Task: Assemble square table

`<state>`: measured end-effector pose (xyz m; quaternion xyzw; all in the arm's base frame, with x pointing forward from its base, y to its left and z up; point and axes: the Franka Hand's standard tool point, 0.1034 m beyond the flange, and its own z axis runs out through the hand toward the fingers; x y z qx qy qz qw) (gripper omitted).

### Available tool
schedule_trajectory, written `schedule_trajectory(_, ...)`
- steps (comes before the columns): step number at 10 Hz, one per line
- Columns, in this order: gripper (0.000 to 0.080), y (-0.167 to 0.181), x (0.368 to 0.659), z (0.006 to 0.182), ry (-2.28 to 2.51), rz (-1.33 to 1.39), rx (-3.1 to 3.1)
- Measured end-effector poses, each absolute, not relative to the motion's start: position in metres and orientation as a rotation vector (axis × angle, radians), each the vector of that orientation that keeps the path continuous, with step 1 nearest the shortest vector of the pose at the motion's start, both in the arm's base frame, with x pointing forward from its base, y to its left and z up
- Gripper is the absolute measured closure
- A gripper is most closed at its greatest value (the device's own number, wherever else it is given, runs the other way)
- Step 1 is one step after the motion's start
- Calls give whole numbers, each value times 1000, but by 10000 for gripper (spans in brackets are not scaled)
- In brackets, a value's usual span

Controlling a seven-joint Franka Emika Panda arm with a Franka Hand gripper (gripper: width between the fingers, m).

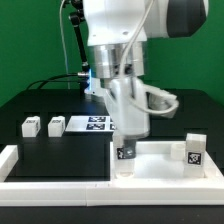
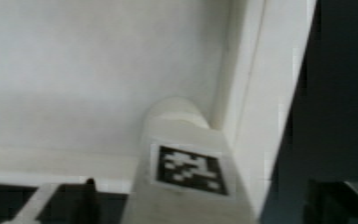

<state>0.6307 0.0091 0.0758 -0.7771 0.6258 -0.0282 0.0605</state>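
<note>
The square table's white slab [image 1: 158, 160] lies flat at the front, towards the exterior view's right, its raised rim [image 2: 247, 80] running beside my gripper. A white tagged leg [image 1: 125, 153] [image 2: 190, 165] stands upright in the slab's near corner. My gripper [image 1: 126, 148] [image 2: 197, 205] hangs straight over that leg, its dark fingers [image 2: 78, 203] on either side, and a gap shows on one flank. The jaws are open, gripping nothing. Another tagged leg [image 1: 195, 150] stands at the slab's near right corner. Two more leg blocks [image 1: 30, 126] [image 1: 55, 125] rest on the black table at the exterior view's left.
The marker board [image 1: 92, 123] lies flat behind the slab, partly hidden by the arm. A long white border rail [image 1: 50, 185] runs along the table's front edge and up its left side. Cables hang behind the arm.
</note>
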Motion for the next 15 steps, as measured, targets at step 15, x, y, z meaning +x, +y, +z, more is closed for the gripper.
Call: schedule_trajectory(15,383,5,630,73,397,-221,-3065)
